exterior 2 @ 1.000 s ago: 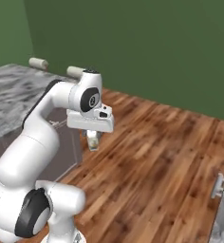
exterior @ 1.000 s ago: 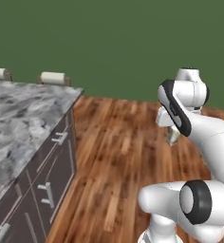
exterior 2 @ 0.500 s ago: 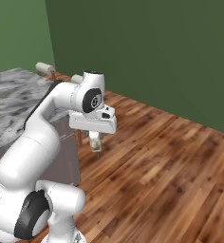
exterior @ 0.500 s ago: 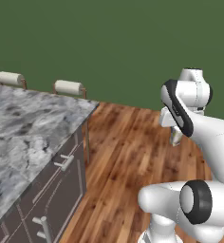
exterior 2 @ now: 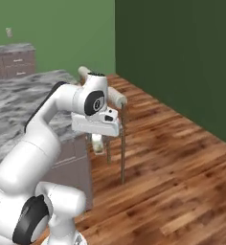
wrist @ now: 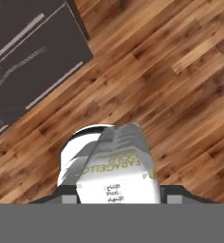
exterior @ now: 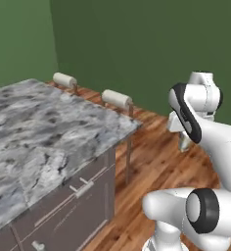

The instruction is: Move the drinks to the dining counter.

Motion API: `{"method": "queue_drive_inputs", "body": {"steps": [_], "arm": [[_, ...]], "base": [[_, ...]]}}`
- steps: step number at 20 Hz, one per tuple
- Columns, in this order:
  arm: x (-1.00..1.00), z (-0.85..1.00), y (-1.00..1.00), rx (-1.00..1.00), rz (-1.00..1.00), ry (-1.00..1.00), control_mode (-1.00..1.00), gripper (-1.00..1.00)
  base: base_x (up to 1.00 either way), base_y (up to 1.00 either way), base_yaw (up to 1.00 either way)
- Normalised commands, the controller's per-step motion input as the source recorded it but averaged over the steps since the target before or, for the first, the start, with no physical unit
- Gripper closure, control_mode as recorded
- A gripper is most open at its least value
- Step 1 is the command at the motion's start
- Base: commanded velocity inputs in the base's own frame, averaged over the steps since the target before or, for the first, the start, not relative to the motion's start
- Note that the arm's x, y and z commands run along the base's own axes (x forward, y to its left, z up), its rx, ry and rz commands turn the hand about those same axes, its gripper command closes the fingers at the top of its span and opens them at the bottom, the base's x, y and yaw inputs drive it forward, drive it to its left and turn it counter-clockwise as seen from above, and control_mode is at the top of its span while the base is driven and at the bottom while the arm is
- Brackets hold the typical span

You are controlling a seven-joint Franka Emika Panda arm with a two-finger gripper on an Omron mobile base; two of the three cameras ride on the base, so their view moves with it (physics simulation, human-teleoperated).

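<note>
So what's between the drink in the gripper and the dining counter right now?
Bare wooden floor and air, in the right base view: the drink hangs off the dining counter corner.

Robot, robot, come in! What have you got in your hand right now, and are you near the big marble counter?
Gripper shut on drink, over wood floor. Dining counter close on the left. Nothing in the way.

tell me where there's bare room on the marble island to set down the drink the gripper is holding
The dining counter shows bare marble from the near corner by the drawers back toward the two stool backs along its far edge. The tightest stretch is that stool edge. The gripper holds the drink over the wood floor.
</note>
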Motion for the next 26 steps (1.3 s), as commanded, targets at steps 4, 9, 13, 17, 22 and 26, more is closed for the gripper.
{"method": "queue_drive_inputs", "body": {"steps": [4,9,13,17,22,26], "arm": [[0.00,0.00,0.00,0.00,0.00,0.00,1.00,1.00],[0.00,0.00,0.00,0.00,0.00,0.00,1.00,1.00],[0.00,0.00,0.00,0.00,0.00,0.00,1.00,1.00],[0.00,0.00,0.00,0.00,0.00,0.00,1.00,1.00],[0.00,0.00,0.00,0.00,0.00,0.00,1.00,1.00],[0.00,0.00,0.00,0.00,0.00,0.00,1.00,1.00]], "base": [[1.00,-0.23,0.65],[1.00,-0.16,0.64],[0.87,-0.34,0.56],[0.60,-0.44,0.36],[0.61,-0.29,0.26],[0.61,-0.09,0.05]]}}
